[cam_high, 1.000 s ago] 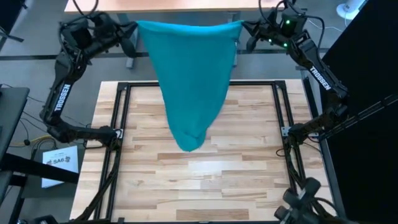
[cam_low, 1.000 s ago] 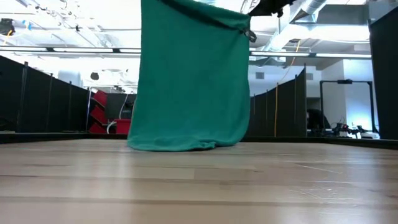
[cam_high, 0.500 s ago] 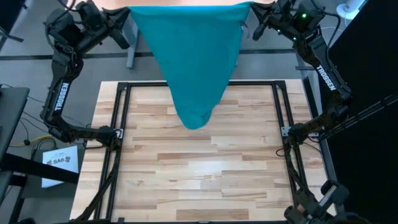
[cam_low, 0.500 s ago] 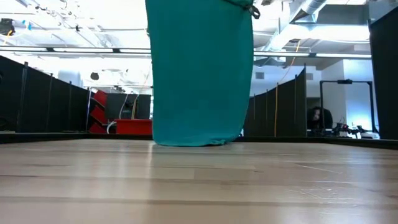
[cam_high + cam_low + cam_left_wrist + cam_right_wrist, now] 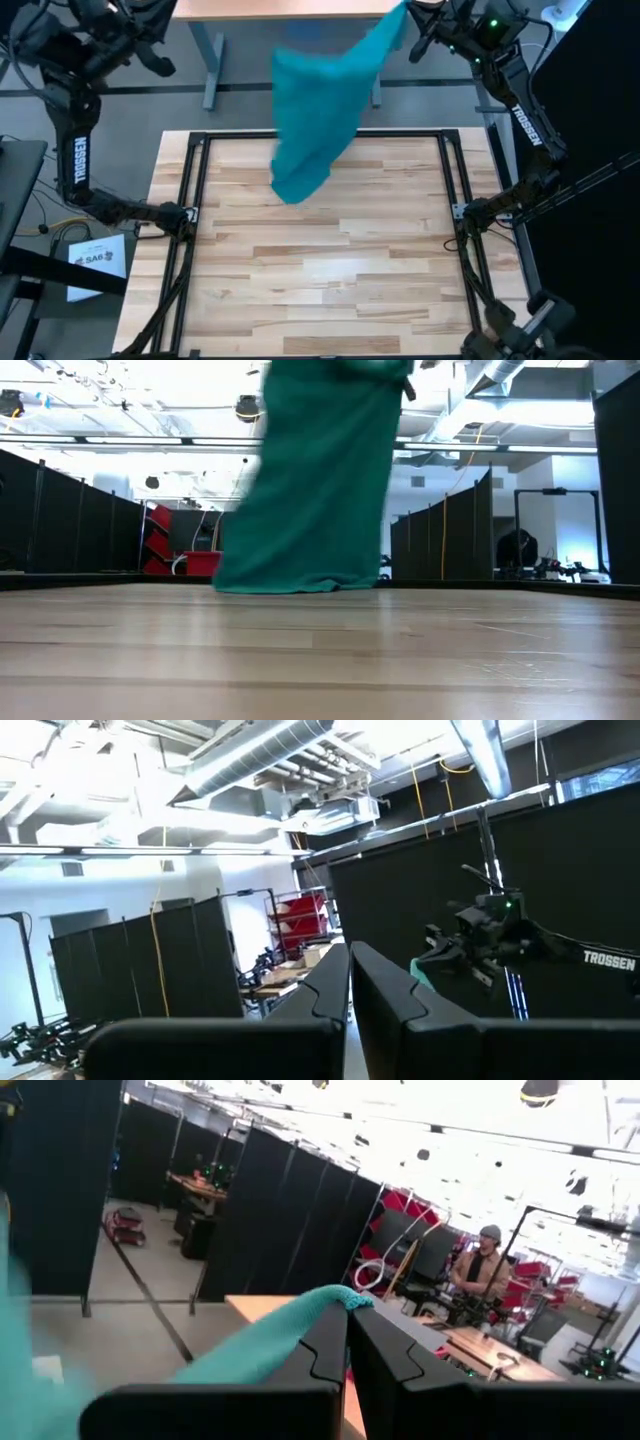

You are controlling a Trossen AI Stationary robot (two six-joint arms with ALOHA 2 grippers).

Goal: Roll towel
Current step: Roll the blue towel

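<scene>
While the towel hangs from one corner only, the scene reads so:

Towel (image 5: pixel 315 120): teal, held by one upper corner above the far edge of the surface; the rest droops slantwise, its lower end over the far part of the wood. Whether that end touches the wood cannot be told.

Right jaws (image 5: pixel 412 28): clenched on the towel's corner; in the right wrist view the cloth is pinched between the two dark fingers (image 5: pixel 385 1355).

Left jaws (image 5: pixel 350 982): closed on nothing, raised beyond the surface's far left corner, well apart from the towel.

Surface (image 5: pixel 320 290): pale wooden planks in a black metal frame.

Room: black partition panels (image 5: pixel 75 515), red equipment (image 5: pixel 180 540) behind them, white ceiling with ducts (image 5: pixel 260 755); a person in a grey cap (image 5: pixel 482 1265) stands far off at a bench.
</scene>
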